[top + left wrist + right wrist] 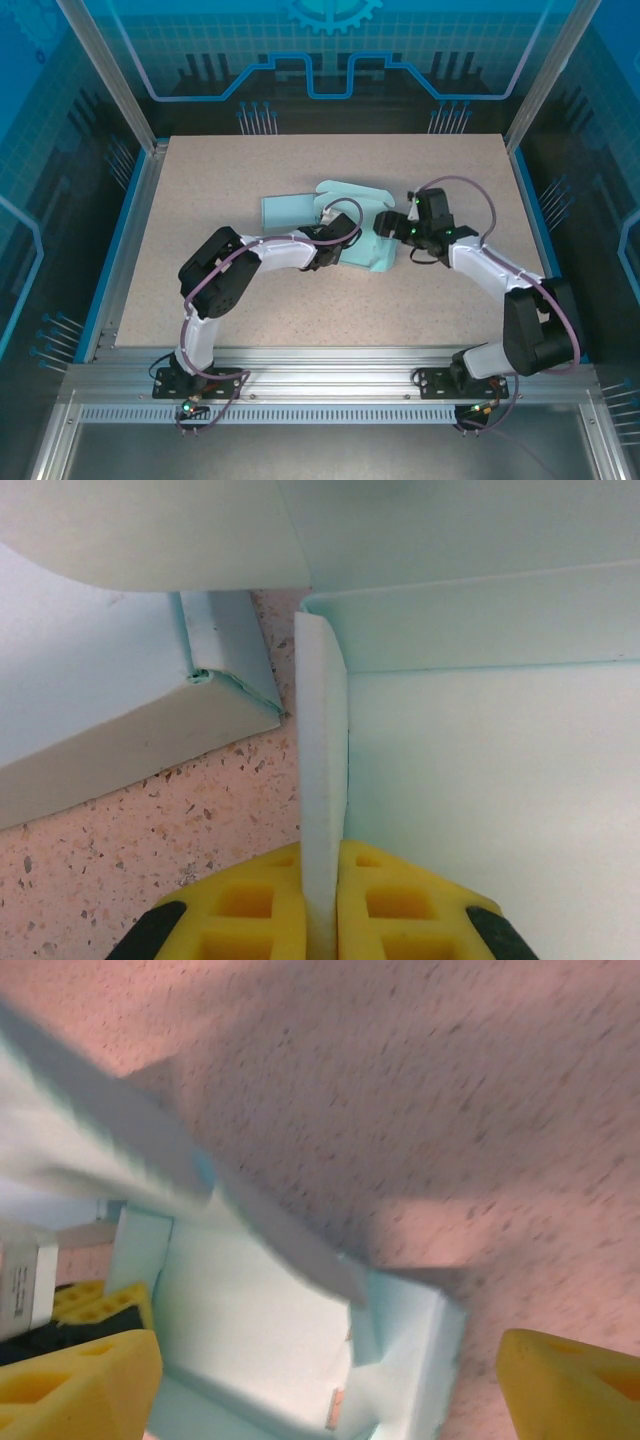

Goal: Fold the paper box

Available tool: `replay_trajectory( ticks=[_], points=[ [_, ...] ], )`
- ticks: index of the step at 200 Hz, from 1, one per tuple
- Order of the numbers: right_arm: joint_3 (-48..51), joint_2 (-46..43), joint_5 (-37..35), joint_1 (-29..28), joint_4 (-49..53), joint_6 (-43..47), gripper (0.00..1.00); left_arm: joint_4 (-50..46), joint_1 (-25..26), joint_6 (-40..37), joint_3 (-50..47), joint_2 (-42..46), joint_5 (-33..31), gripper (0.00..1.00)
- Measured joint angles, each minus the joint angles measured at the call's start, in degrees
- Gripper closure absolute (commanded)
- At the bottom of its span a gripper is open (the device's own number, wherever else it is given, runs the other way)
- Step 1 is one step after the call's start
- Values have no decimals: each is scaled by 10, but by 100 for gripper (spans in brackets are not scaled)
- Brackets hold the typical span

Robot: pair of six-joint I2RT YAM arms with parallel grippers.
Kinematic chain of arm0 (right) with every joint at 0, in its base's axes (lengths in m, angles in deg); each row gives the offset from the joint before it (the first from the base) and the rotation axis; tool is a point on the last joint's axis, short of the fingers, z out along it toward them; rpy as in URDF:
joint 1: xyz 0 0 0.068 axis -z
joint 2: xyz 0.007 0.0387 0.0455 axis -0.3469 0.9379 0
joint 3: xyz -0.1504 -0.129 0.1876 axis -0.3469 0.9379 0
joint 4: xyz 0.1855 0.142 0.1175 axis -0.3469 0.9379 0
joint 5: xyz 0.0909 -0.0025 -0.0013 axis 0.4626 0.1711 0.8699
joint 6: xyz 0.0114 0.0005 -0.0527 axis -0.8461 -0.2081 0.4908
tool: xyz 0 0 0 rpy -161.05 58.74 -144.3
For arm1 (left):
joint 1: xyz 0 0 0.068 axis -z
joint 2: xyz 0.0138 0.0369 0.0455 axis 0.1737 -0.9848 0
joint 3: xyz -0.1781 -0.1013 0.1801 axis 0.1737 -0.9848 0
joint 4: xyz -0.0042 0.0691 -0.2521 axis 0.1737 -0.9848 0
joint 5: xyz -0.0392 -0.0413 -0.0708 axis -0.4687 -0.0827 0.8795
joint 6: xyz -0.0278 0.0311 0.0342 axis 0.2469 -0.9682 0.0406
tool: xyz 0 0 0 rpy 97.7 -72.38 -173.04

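Counter [200, 190]: speckled.
Box [288, 208]: teal, part-folded, mid-counter.
Left arm: elbow bent, reaching rightward; left gripper [322, 905] pinched tight on an upright box wall.
Right arm: reaching leftward; right gripper [325, 1380] spread wide at the box's right end, nothing clamped.

Top view was bright, evenly lit, sharp; soft shadows fell on table [200, 200]. Left wrist view was crisp. Right wrist view was dimmer, motion-blurred; paper box [250, 1330] smeared.
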Motion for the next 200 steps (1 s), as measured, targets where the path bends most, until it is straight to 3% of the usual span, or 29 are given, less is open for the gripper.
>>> replay_trajectory(
  ticks=[41,80,137,200],
  points=[
    [-63,53,-4,8,24,49,22,-1,0,2,0,0,0,94],
    [-92,116,-34,10,54,77,38,-1,0,5,0,0,0,94],
    [-184,211,-54,39,67,91,41,-1,0,6,0,0,2,94],
    [-224,245,-64,61,76,91,40,-1,0,6,0,0,2,94]
  ],
)
